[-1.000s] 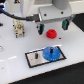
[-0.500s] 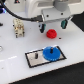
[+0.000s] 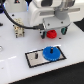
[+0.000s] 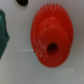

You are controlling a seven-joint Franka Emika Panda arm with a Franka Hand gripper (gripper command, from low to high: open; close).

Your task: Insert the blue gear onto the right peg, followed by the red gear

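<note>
The blue gear (image 3: pixel 51 52) lies flat on the black-bordered white plate (image 3: pixel 35 60), at the end of the plate toward the exterior view's right, so it sits where the right peg would stand; the peg itself shows through the gear's centre hole. On the bare part of the plate, toward the exterior view's left, a thin dark pin (image 3: pixel 38 56) stands upright, clear of the blue gear. The red gear (image 3: pixel 51 34) rests on the white counter (image 3: pixel 15 50) farther back, well apart from the plate, and only part of it shows beneath the robot's white arm (image 3: pixel 50 15). In the wrist view the red gear (image 4: pixel 51 41) fills most of the picture: a toothed rim around a raised hub with a dark centre hole, seen from nearly straight above. The hand (image 3: pixel 54 31) hangs over the red gear, its fingers visible on either side of it in the exterior view and one of them in the wrist view, so I can tell that they are spread. One dark green finger (image 4: pixel 3 32) sits at the edge of the wrist view, beside the red gear and not touching it.
</note>
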